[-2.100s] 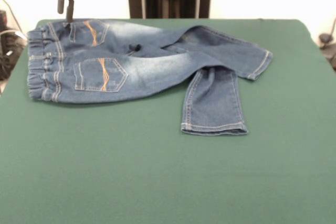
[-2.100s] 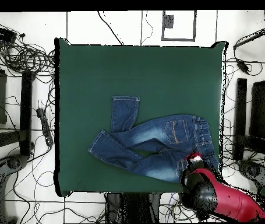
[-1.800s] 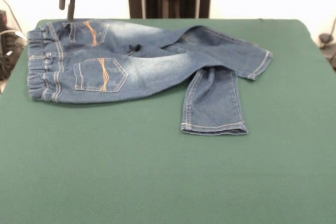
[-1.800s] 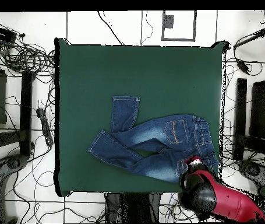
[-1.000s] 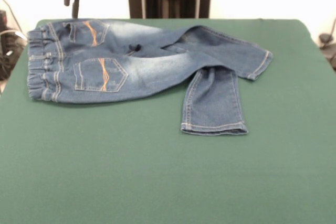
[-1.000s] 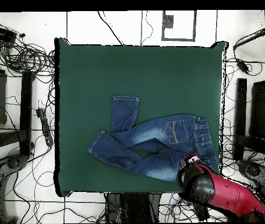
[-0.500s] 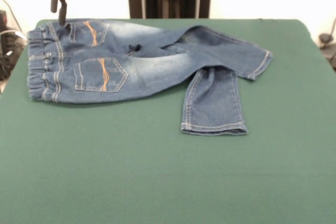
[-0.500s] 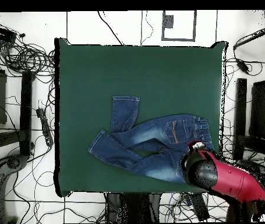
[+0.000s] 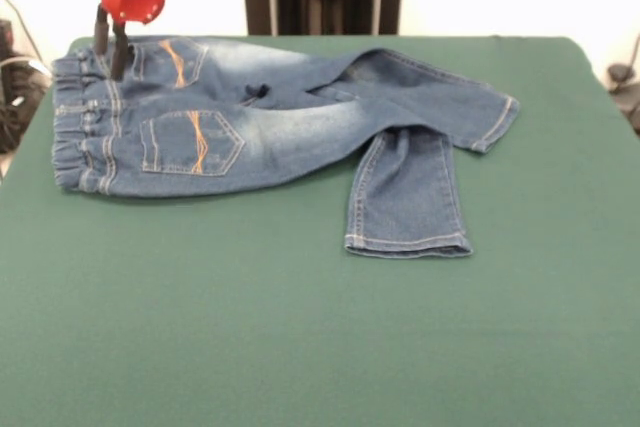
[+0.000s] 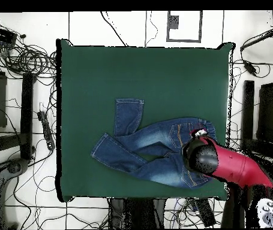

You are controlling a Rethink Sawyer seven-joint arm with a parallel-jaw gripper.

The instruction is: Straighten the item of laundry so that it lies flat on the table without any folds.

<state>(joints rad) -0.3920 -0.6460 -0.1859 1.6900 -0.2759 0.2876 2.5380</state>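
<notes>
The jeans [image 9: 270, 112] lay on the green table [image 9: 320, 337], their long axis running sideways in the front view from the gathered waistband [image 9: 72, 122] out to the hems. One leg was bent back on itself toward the camera, so folds remained. The gripper [image 9: 110, 52] hung at the waistband end, its dark fingers [image 9: 119, 47] slightly parted, released and holding nothing, tips just above or touching the denim. Nearly all the garment stretched away from the gripper to one side, the straighter leg's hem farthest from it.
</notes>
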